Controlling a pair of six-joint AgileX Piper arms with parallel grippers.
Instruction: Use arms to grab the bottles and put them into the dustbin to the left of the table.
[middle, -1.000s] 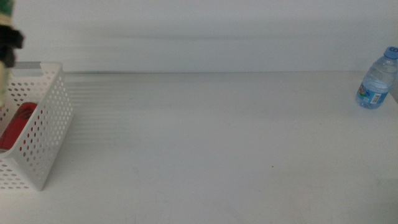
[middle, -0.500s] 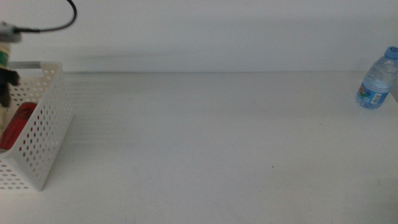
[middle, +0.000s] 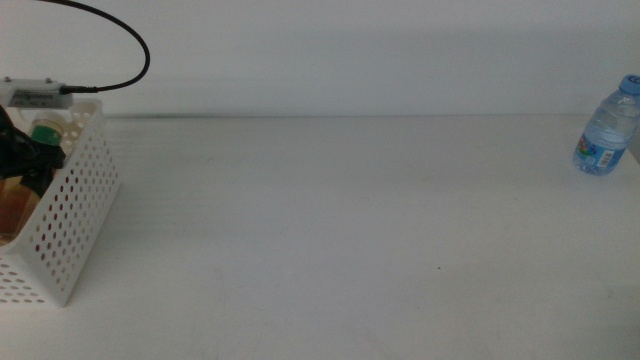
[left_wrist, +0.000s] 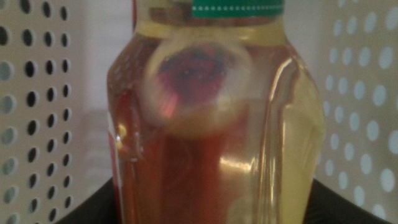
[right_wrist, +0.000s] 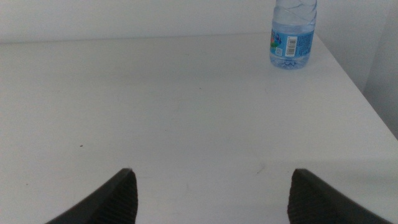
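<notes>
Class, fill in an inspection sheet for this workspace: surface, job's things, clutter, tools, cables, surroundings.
Surface: white table, bare in the middle.
Job's things: yellow-liquid bottle inside the perforated dustbin at the table's left; water bottle upright at the far right edge.
Clutter: nothing seen.
Tools: left tool in the dustbin, shut on the yellow-liquid bottle; right tool open above the table.
Cables: black cable arcs over the dustbin.
Surroundings: plain white wall.

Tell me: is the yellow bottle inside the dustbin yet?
Inside: the yellow bottle, gripped by the left gripper, sits between the dustbin's perforated walls.
</notes>
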